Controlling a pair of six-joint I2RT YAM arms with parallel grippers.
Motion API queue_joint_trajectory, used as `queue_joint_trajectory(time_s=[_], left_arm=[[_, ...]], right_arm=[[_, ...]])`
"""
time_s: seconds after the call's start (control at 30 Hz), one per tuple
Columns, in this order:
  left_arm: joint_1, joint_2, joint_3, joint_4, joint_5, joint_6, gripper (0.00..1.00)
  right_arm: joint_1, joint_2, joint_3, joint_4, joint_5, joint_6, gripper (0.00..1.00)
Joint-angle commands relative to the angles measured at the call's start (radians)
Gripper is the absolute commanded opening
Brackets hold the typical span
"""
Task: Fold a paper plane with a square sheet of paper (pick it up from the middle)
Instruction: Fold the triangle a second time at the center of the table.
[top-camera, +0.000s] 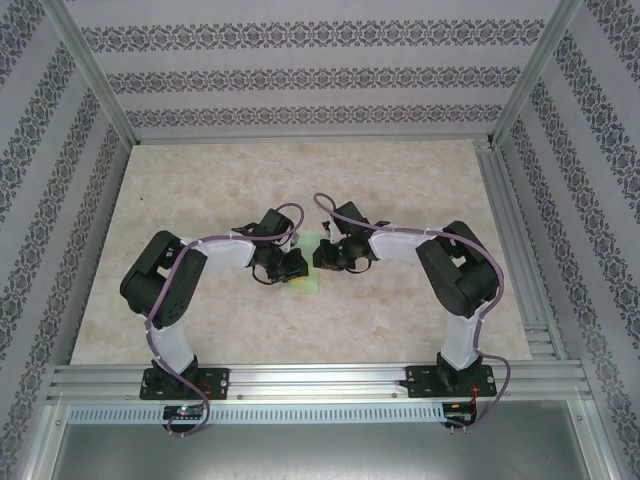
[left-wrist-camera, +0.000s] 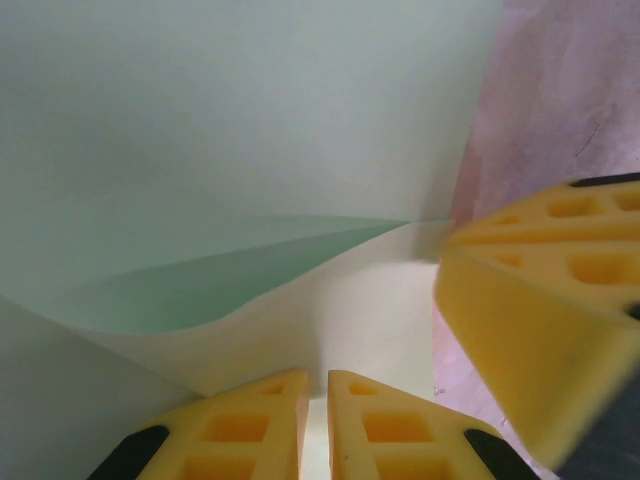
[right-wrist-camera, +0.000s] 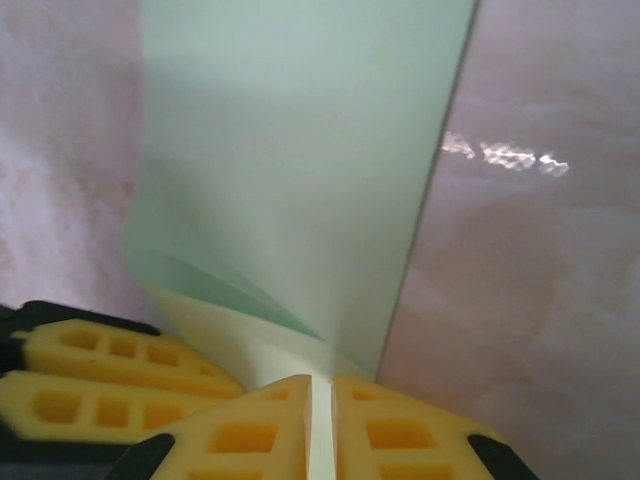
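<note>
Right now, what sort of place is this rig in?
Probably a lab robot test cell: an aluminium extrusion frame with patterned wall panels boxes in a marble-look tabletop, and the left arm and right arm are bolted to a rail, working a green paper sheet.

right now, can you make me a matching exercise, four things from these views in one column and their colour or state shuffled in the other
Things:
1. sheet of paper
2. table
3. left gripper
4. back wall

Descriptions:
a. yellow fingers, pinched shut
b. striped ornamental pattern
c. pale green, partly folded
d. beige marbled surface

Pairs: 1-c, 2-d, 3-a, 4-b
</note>
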Motion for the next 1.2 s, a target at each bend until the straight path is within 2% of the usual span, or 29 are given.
queue_joint_trajectory(time_s=[0.0, 0.23, 0.4, 0.67, 1.0, 1.17], left_arm=[[-0.011, 0.017, 0.008, -0.059, -0.062, 0.013, 0.16], [-0.011, -0.047, 0.027, -0.015, -0.015, 0.001, 0.17], [-0.005, -0.096, 0.034, 0.005, -0.065, -0.01, 0.18], [0.003, -0.044, 0.036, -0.001, -0.117, -0.015, 0.17], [0.003, 0.001, 0.038, -0.089, -0.289, -0.017, 0.13], [0.003, 0.01, 0.0, -0.083, -0.279, -0.035, 0.12]], right_arm=[[0.007, 0.03, 0.034, 0.001, -0.021, -0.012, 0.13], [0.009, 0.066, 0.033, -0.051, 0.016, -0.031, 0.12], [0.008, 0.074, 0.031, -0.078, 0.041, -0.049, 0.12], [0.011, 0.086, 0.037, -0.078, 0.039, -0.053, 0.12], [0.011, 0.091, 0.035, -0.077, 0.04, -0.056, 0.12], [0.011, 0.043, 0.065, -0.049, -0.008, -0.043, 0.12]])
